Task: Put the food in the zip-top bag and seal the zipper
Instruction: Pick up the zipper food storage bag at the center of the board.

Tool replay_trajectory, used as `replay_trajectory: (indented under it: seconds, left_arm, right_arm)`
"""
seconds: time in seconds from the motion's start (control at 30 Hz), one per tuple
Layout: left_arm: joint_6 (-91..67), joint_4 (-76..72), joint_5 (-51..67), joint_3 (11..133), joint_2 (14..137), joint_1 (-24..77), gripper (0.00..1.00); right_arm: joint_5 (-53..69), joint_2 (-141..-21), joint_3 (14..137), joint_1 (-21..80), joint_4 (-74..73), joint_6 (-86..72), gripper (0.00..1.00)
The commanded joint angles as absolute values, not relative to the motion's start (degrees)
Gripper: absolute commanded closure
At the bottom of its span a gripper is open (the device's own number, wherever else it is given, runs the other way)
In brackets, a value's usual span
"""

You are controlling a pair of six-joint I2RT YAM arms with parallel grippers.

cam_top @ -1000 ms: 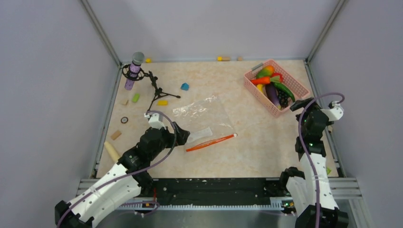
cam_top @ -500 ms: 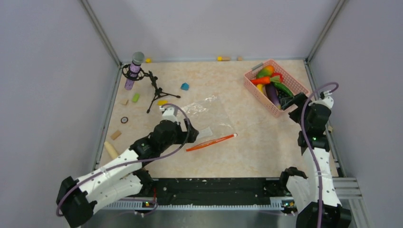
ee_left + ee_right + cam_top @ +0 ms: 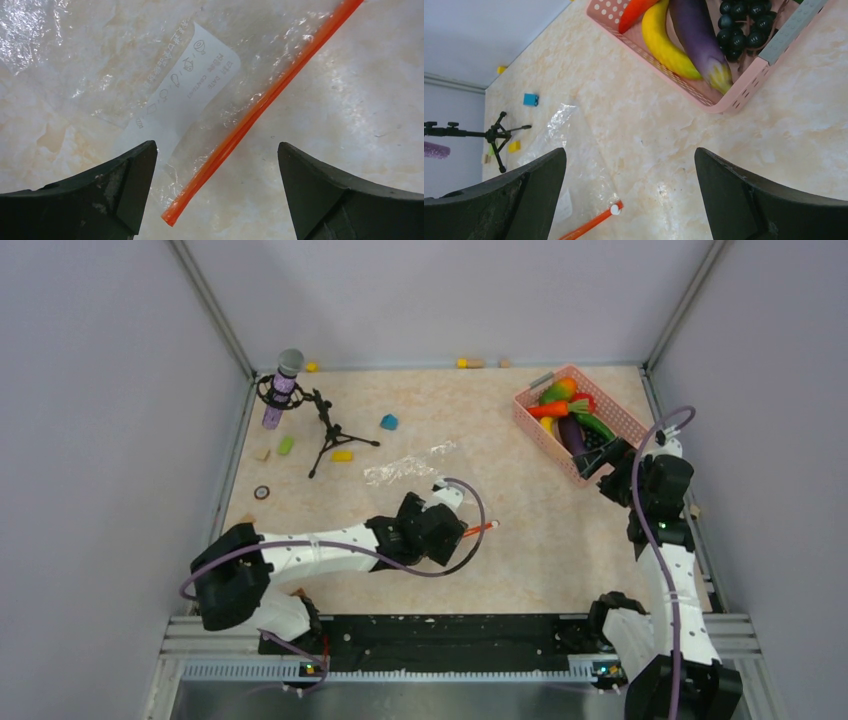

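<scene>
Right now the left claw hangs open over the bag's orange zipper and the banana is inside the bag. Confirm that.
Not quite. The banana is not in the bag; it lies in the pink basket beside the eggplant, as the right wrist view shows. The left claw does hang open over the orange zipper.

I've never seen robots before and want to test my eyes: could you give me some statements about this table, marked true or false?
1. The banana and eggplant lie in the pink basket. True.
2. The zip-top bag already holds food. False: no food shows in it; it lies on the table.
3. The left gripper is open over the bag's orange zipper. True.
4. The right gripper grips the eggplant. False: it is open and empty, short of the basket.
5. The blue block sits in the basket. False: it is on the table, far from the basket.
</scene>
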State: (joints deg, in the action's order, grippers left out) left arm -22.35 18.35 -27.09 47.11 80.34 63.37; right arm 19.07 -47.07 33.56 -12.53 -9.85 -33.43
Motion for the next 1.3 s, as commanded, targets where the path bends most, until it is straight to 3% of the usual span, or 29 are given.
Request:
replay_trajectory:
  seconds: [0.0, 0.33, 0.6, 0.73, 0.9, 0.93, 1.0, 1.03, 1.27]
  left_arm:
    - [-19.42, 22.21, -33.35, 51.37, 84.48, 64.60, 0.05]
    - [-22.08, 27.17, -38.27, 55.64, 91.93, 65.84, 0.09]
    - [-23.42, 27.94, -42.66, 57.42, 95.56, 65.83, 0.25]
    - [-23.93, 28.04, -44.03, 58.18, 96.71, 65.83, 0.48]
    - [-24.52, 28.17, -45.66, 58.86, 97.48, 65.83, 0.64]
    - [-24.66, 28.09, -46.07, 58.99, 97.61, 65.89, 0.71]
    - [-25.37, 28.21, -47.63, 59.29, 97.90, 65.83, 0.95]
    - [-26.31, 28.52, -48.69, 59.51, 98.10, 65.84, 1.00]
    - [-31.13, 31.29, -52.21, 60.21, 95.43, 66.37, 1.00]
  right_arm:
    - [21.88, -47.50, 36.92, -12.83, -9.21, -32.31, 0.02]
    - [23.39, -48.74, 37.17, -12.83, -9.19, -32.17, 0.02]
    - [23.76, -48.14, 37.22, -12.83, -9.28, -32.03, 0.02]
    - [23.62, -48.22, 37.18, -12.83, -9.19, -32.09, 0.02]
    - [22.90, -47.92, 37.11, -12.83, -9.27, -32.03, 0.02]
    - [22.87, -47.79, 37.10, -12.83, -9.28, -32.03, 0.02]
    - [22.70, -47.41, 37.09, -12.83, -9.33, -31.96, 0.02]
    - [22.60, -47.19, 37.09, -12.83, -9.32, -31.98, 0.02]
    - [23.89, -46.94, 37.14, -12.83, -8.90, -31.76, 0.02]
